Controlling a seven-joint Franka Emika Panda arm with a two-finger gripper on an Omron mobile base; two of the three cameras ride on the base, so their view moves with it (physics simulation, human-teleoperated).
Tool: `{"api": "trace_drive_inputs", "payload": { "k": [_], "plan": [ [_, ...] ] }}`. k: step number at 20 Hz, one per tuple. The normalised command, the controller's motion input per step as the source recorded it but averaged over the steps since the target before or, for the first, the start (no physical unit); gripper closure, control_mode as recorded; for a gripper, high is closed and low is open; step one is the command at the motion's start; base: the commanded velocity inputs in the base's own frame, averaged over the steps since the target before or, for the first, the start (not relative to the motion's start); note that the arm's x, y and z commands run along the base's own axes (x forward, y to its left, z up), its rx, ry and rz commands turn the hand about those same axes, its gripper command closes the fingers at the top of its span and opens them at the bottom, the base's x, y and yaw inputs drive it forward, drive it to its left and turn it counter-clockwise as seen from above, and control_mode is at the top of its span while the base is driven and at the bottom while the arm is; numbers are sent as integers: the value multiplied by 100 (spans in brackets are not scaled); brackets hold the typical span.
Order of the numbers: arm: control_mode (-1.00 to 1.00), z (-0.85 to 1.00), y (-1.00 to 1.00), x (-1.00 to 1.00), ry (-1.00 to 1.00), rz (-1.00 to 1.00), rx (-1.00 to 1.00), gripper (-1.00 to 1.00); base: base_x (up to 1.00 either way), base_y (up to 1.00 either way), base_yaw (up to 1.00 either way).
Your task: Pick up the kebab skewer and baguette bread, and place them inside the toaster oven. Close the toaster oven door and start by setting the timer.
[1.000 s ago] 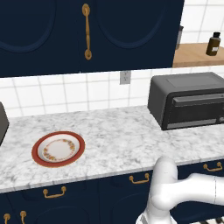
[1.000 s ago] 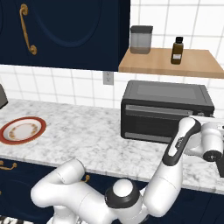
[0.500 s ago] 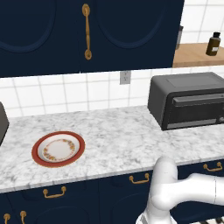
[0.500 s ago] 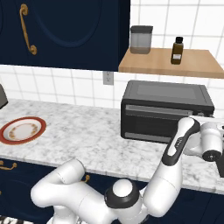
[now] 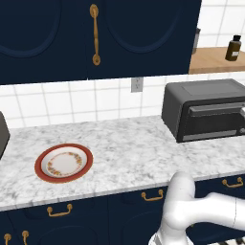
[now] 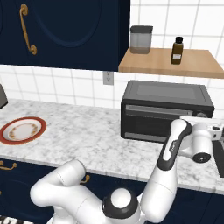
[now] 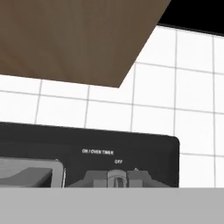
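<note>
We found the toaster oven point(image 6: 166, 109) at the right end of the marble counter point(image 5: 119, 143), its long axis running along the tiled wall, its front facing out toward the arm; the toaster oven door point(image 6: 151, 122) stood upright — shut; the gripper point(image 7: 116, 180) sat right at the timer knob point(image 7: 116, 178) under the "ON / OVEN TIMER" label — whether its fingers had pinched the knob we could not tell; a red-rimmed plate point(image 5: 63, 162) lay well apart, far to the left.
</note>
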Motion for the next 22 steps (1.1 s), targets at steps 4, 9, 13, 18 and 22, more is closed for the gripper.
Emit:
{"api": "trace_drive_inputs", "payload": {
  "k": [4, 9, 13, 18, 22],
  "plan": [
    [-100, -1, 6, 8, -3, 0, 0, 100, 0, 0, 0],
    [-100, -1, 0, 15, 0, 0, 0, 100, 0, 0, 0],
    [-100, -11, 0, 10, 0, 0, 0, 100, 0, 0, 0],
    [-100, -16, 3, 5, 0, 0, 0, 100, 0, 0, 0],
    [-100, -16, 10, 2, 0, 0, 0, 100, 0, 0, 0]
  ]
}}
